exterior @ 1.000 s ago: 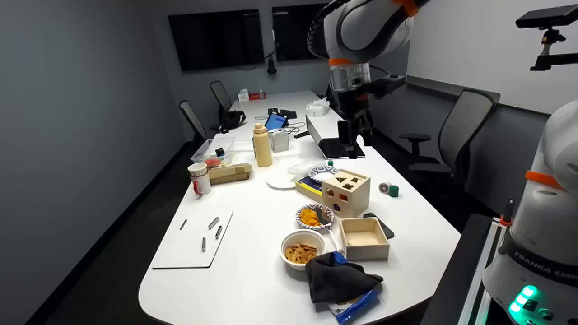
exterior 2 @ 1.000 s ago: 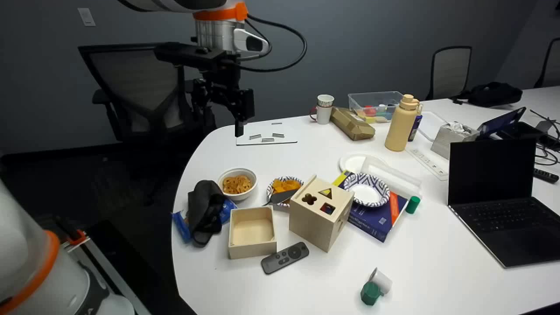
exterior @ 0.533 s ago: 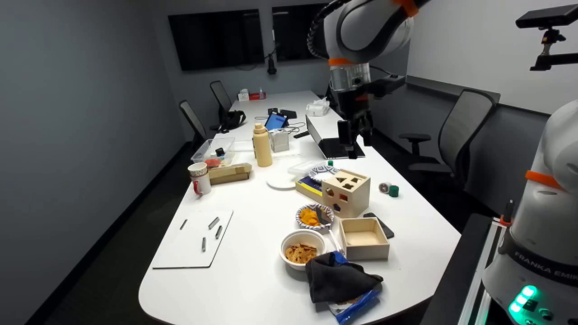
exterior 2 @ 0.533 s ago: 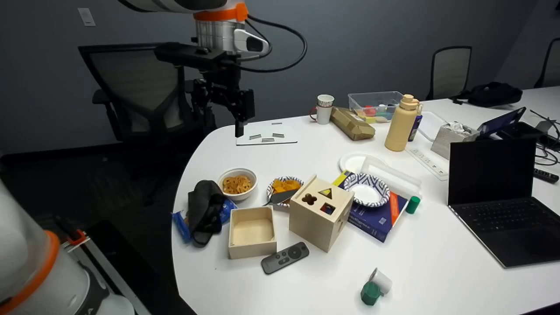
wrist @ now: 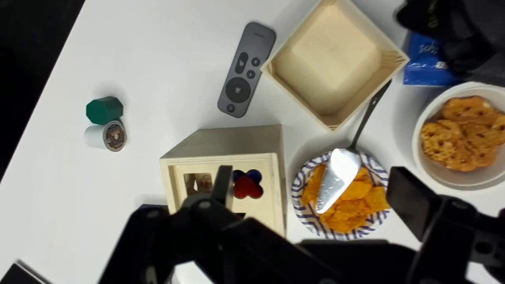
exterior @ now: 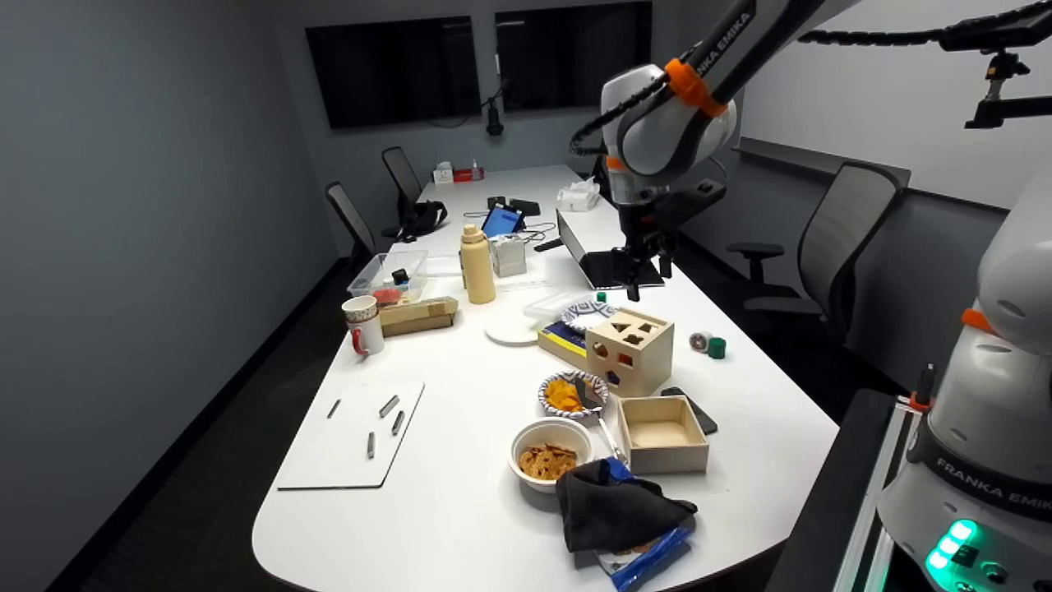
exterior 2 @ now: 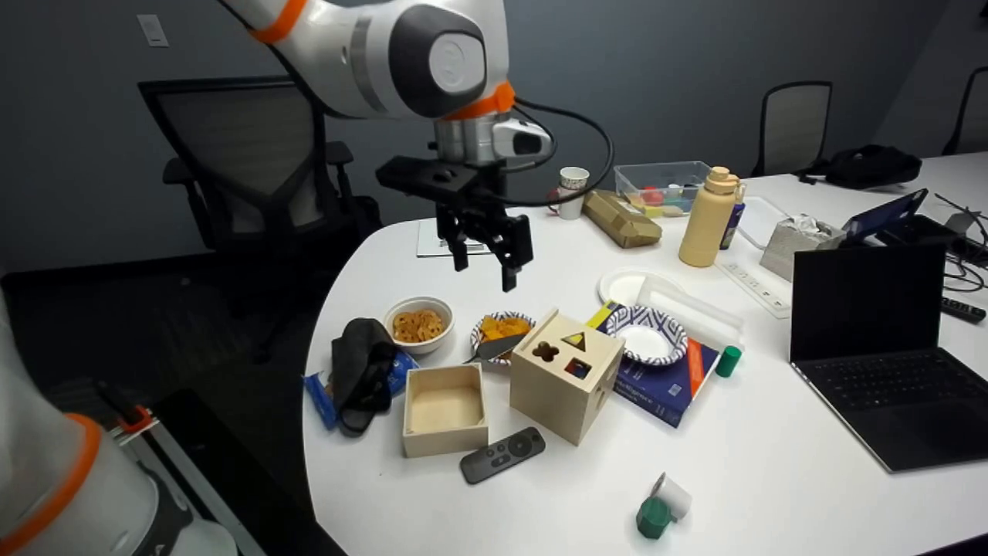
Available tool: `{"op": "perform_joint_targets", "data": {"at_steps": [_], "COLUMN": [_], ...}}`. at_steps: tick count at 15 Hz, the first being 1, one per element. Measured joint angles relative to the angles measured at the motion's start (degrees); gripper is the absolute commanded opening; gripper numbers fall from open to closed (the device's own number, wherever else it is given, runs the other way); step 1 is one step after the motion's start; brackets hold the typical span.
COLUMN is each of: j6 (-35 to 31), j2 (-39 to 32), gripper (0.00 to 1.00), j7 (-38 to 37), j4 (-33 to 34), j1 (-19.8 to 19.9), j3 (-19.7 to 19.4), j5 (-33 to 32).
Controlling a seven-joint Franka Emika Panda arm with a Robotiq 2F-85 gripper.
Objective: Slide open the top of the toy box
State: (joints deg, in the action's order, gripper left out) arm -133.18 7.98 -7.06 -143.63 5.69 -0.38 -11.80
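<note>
The light-wood toy box [exterior 2: 544,401] stands on the table in both exterior views [exterior: 649,366]. Its top [exterior 2: 562,357] is a flat panel with dark cut-out holes, lying in place over the box. In the wrist view the top [wrist: 262,207] shows at lower left, with red and blue bits visible through a clover hole. One finger hides part of it there. My gripper [exterior 2: 485,276] is open and empty, in the air above the table and apart from the box. In the wrist view its fingers [wrist: 315,193] are wide apart, above the chip bowl beside the box.
A chip bowl [wrist: 343,221] with a metal server, a shallow open wooden box [exterior 2: 446,409] and a remote [exterior 2: 502,455] lie close to the toy box. A book [exterior 2: 656,394] with a patterned bowl touches its far side. A cracker bowl [exterior 2: 421,346] stands nearby.
The arm has moved my gripper down and across the table towards the toy box. The gripper stays open. The toy box and its top have not moved.
</note>
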Motion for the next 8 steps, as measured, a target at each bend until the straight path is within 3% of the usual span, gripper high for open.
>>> {"op": "perform_joint_targets", "data": {"at_steps": [3,8], "j6": [-3.99,-8.28], "j2": [-7.51,-17.95], "gripper": [1.0,1.0], "j7": [-4.1,-12.89], "j4": [2.46,7.06], "j1": [1.51,0.75], "j3": [-1.57,-4.64], "j5": [-4.66,-12.82]}}
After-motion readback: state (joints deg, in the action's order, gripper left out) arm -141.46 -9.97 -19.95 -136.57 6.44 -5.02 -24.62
